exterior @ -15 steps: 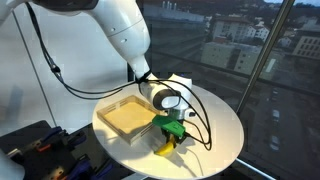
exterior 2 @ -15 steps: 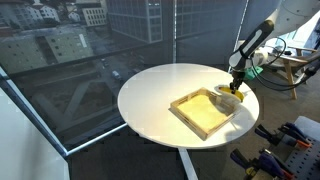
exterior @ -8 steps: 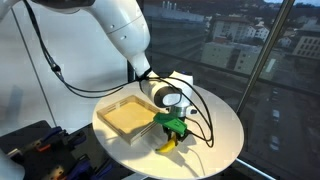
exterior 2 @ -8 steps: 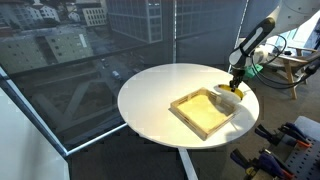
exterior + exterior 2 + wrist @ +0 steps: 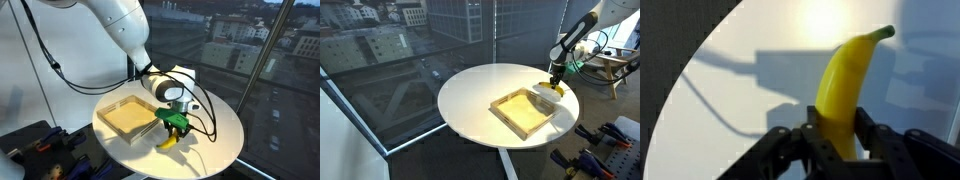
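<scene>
Black fingers grip banana beside tray

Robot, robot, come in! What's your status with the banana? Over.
Pincer shut on banana. Banana beside the tray, low over the round table. Nothing seen in the way. Over.

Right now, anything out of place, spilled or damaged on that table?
Nothing stands out. The hand grips an intact banana beside the tray; the tray sits flat on the table, and no spill shows.
</scene>
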Available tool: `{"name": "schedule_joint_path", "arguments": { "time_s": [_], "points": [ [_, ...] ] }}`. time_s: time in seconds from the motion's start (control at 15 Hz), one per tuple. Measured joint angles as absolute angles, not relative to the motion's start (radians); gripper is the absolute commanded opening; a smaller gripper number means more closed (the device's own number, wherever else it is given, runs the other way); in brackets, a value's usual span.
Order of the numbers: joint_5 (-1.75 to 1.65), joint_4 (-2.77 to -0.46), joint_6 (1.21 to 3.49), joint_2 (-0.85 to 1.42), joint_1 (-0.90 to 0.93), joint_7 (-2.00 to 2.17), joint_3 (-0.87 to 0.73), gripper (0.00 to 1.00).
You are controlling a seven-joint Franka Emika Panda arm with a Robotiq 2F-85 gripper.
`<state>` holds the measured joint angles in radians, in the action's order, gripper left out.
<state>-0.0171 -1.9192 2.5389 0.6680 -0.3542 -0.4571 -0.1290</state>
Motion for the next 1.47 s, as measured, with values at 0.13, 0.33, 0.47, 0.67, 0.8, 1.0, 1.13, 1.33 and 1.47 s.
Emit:
{"name": "schedule_joint_path", "arguments": {
  "time_s": [0.13,0.33,0.47,0.67,0.8,1.0,1.13,1.33,1.47],
  "points": [
    [-0.017,-1.919,2.525,0.655,-0.354,-0.457,-0.129,0.16],
    [-0.017,-1.918,2.501,0.635,-0.354,-0.456,-0.130,0.16],
    [-0.017,-1.917,2.482,0.622,-0.354,-0.455,-0.131,0.16],
    [-0.017,-1.914,2.458,0.603,-0.354,-0.455,-0.134,0.16],
    [-0.017,-1.912,2.443,0.591,-0.354,-0.452,-0.135,0.16],
    [-0.017,-1.909,2.418,0.575,-0.354,-0.435,-0.140,0.16],
    [-0.017,-1.907,2.403,0.568,-0.352,-0.411,-0.144,0.16],
    [-0.017,-1.902,2.390,0.565,-0.342,-0.359,-0.157,0.16],
    [-0.017,-1.899,2.379,0.565,-0.329,-0.321,-0.166,0.16]
  ]
}}
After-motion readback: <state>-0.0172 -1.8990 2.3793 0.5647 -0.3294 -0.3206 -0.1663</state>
